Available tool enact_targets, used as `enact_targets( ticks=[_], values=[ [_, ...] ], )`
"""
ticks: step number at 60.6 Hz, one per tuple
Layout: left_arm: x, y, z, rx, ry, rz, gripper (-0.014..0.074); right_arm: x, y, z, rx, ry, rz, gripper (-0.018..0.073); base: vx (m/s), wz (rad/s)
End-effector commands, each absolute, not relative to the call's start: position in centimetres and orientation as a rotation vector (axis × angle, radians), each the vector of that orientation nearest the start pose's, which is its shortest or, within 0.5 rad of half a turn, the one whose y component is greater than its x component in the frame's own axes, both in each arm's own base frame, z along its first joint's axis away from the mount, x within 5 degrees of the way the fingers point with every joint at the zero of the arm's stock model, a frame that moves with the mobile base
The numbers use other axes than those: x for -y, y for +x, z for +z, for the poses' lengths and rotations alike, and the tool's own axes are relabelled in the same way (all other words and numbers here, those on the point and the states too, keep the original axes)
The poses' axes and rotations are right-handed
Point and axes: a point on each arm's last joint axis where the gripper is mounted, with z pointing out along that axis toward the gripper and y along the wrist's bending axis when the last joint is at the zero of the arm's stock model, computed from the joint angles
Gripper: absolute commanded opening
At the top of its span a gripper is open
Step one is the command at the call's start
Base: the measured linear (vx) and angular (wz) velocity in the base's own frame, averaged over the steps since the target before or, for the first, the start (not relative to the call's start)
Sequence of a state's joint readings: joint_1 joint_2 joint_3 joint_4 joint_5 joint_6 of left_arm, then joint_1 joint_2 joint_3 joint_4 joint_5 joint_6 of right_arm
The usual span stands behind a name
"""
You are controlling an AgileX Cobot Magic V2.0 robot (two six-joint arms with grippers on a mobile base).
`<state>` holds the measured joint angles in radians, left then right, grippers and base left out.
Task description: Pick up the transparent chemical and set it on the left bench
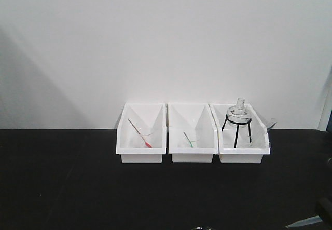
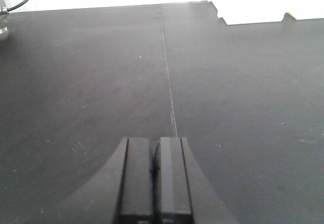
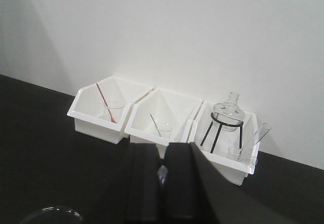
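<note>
My right gripper (image 3: 162, 150) hangs above the black worktop, in front of the three white bins. Its fingers are shut on a slim, whitish-translucent piece, the transparent chemical (image 3: 162, 174), of which only a sliver shows between the pads. In the front view a pale translucent strip (image 1: 306, 221) pokes in at the lower right corner; it looks like the same pipette. My left gripper (image 2: 154, 144) is shut with nothing in it, low over a bare black worktop (image 2: 228, 107) with a thin seam.
The left bin (image 1: 141, 154) holds a beaker with a red pipette (image 1: 140, 132), the middle bin (image 1: 192, 154) one with a green pipette (image 1: 188, 139). The right bin (image 1: 243, 156) holds a flask on a black tripod (image 1: 238, 115), a beaker and a clear tube (image 3: 260, 133). A glass rim (image 3: 50, 215) shows below.
</note>
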<state>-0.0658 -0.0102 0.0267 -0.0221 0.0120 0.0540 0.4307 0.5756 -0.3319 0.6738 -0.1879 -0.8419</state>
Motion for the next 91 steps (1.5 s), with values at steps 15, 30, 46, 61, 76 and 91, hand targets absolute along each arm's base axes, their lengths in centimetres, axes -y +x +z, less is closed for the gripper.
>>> enact_targets(
  ticks=[15,30,46,61,76,91],
  values=[
    [0.4,5.5,20.6,-1.429,0.064,-0.035,-0.0003,-4.2,12.8,30.0,-1.514,-0.304,0.112,-0.0003,0.0,0.0],
    [0.4,5.5,20.6,-1.429,0.064,-0.035,-0.0003,-5.2,14.8,30.4,-1.582,-0.252,0.18,-0.0001,0.0,0.0],
    [0.4,5.5,20.6,-1.429,0.064,-0.035,-0.0003,-6.9,18.0,31.4,-1.653,-0.29,0.193,0.0,0.0,0.0],
    [0.4,5.5,20.6,-1.429,0.064,-0.035,-0.0003,-8.4,20.3,32.1,-1.726,-0.253,0.292,0.0,0.0,0.0],
    [0.4,5.5,20.6,-1.429,0.064,-0.035,-0.0003,-9.1,20.8,32.3,-1.775,-0.265,0.342,0.0,0.0,0.0],
    [0.4,5.5,20.6,-1.429,0.064,-0.035,-0.0003,-9.7,21.1,31.5,-1.822,-0.291,0.361,0.0,0.0,0.0]
  ],
)
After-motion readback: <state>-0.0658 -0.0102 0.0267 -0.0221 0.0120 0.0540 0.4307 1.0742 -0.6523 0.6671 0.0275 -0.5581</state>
